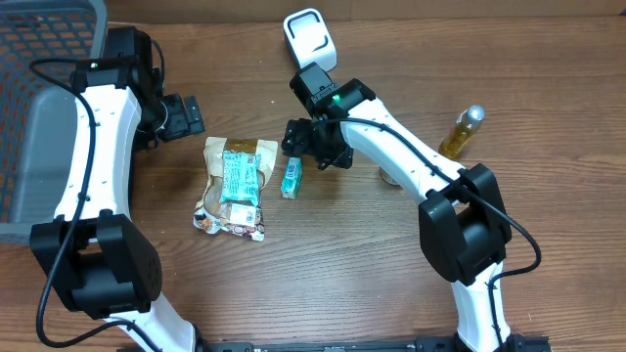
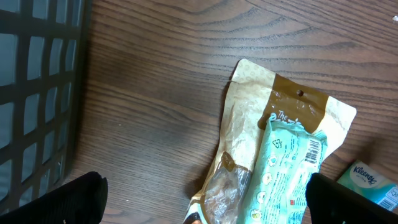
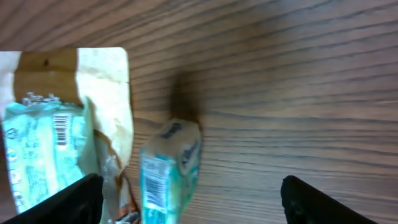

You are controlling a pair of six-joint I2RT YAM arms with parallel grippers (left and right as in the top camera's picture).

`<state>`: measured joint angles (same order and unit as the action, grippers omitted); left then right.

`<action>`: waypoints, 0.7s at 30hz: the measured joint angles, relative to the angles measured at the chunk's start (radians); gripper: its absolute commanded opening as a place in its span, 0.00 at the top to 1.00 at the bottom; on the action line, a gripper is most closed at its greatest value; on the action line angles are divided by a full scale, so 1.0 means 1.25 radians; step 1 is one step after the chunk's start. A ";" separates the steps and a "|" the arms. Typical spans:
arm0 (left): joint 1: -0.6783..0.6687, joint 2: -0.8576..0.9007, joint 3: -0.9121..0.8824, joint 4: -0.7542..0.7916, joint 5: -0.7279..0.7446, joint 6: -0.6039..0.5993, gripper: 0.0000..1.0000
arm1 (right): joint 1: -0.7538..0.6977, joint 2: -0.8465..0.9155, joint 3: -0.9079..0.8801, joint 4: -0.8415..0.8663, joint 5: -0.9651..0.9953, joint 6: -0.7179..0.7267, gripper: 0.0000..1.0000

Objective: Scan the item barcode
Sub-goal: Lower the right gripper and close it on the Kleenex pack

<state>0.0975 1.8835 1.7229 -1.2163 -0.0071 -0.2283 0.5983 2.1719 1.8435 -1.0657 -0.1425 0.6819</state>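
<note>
Right end effector (image 1: 313, 149) hovers over small teal tissue pack (image 3: 169, 171), fingers spread wide either side, no contact. Pack sits on brown wooden surface (image 1: 372, 264), just right of brown paper pouch (image 1: 235, 154). Left end effector (image 1: 184, 115) spread, empty. Step, likely: grasp approach. Next: descend, pinch pack, present barcode to white scanner (image 1: 310, 39) at far edge.

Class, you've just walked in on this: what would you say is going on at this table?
Two robot arms are on a barcode-scanning job at a wooden table. The right hand hangs open over a small tissue pack without gripping it. The left hand is also open and empty, beside a paper snack bag with a teal packet lying on it. What looks like the white scanner stands at the far edge. Nothing has been brought to it yet.
</note>
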 measured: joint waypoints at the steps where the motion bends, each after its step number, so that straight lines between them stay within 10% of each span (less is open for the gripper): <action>1: 0.000 0.000 0.000 0.000 0.000 0.000 0.00 | 0.000 0.000 0.000 0.004 -0.006 -0.001 0.11; 21: 0.000 0.000 0.000 0.000 0.000 0.000 0.01 | 0.059 0.000 0.000 0.051 -0.027 0.000 0.13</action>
<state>0.0975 1.8835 1.7229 -1.2163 -0.0071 -0.2283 0.6724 2.1719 1.8435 -1.0016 -0.1761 0.6815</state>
